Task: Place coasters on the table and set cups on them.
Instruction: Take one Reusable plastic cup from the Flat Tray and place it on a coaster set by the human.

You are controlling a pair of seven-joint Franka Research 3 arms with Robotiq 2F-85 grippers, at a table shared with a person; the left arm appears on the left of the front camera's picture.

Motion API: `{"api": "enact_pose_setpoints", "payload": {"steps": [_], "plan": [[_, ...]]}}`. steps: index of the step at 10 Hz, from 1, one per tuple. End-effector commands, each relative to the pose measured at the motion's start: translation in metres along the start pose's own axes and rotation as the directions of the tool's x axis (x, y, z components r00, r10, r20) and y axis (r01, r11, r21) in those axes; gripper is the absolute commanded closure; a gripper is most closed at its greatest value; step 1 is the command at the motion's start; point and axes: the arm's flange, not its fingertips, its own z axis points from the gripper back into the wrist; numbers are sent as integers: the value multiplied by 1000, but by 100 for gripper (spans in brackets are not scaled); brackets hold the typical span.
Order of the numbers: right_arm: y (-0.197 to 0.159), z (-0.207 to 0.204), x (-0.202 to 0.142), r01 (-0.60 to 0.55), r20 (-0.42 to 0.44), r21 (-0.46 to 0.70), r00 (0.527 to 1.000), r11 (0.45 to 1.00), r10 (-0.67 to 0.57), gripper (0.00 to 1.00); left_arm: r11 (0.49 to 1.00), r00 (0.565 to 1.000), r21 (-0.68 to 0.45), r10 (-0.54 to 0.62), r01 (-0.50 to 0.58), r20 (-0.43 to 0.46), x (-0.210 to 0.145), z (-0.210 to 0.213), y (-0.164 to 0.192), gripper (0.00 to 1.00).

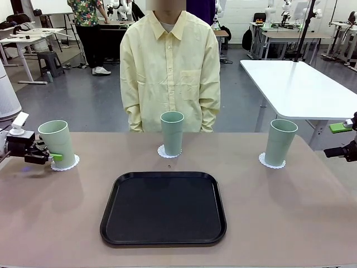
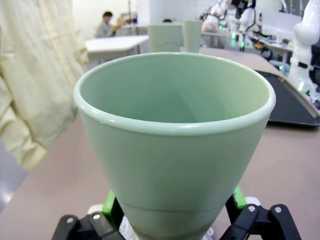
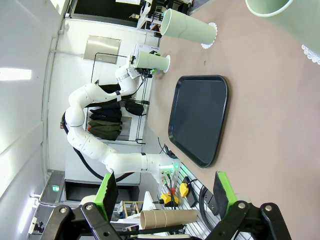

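The left gripper (image 1: pixel 54 157) stands wide open around the base of the left cup (image 1: pixel 57 143), pads beside it, contact unclear; its coaster (image 1: pixel 68 165) lies mostly hidden. The right gripper (image 3: pixel 165 192) is open, empty, at the table's (image 1: pixel 279 212) 3 o'clock edge. The tray (image 1: pixel 163 207) sits centre; two cups (image 1: pixel 172 132) on coasters at 12 and 2

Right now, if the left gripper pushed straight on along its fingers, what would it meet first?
The left cup. The left gripper is open, its green pads flanking the cup's base, so the cup wall lies directly ahead. Whether the pads already touch it is unclear. The cup stands on its coaster.
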Motion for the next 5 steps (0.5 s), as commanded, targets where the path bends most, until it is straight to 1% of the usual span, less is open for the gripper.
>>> {"api": "enact_pose_setpoints", "payload": {"steps": [1, 5], "plan": [[2, 0, -2, -8, 4, 12, 1000, 1000, 8, 0, 1000, 1000, -9, 21, -21, -12, 1, 4, 2, 0], [2, 0, -2, -8, 4, 12, 1000, 1000, 8, 0, 1000, 1000, -5, 23, -23, -14, 3, 7, 0, 0]]}}
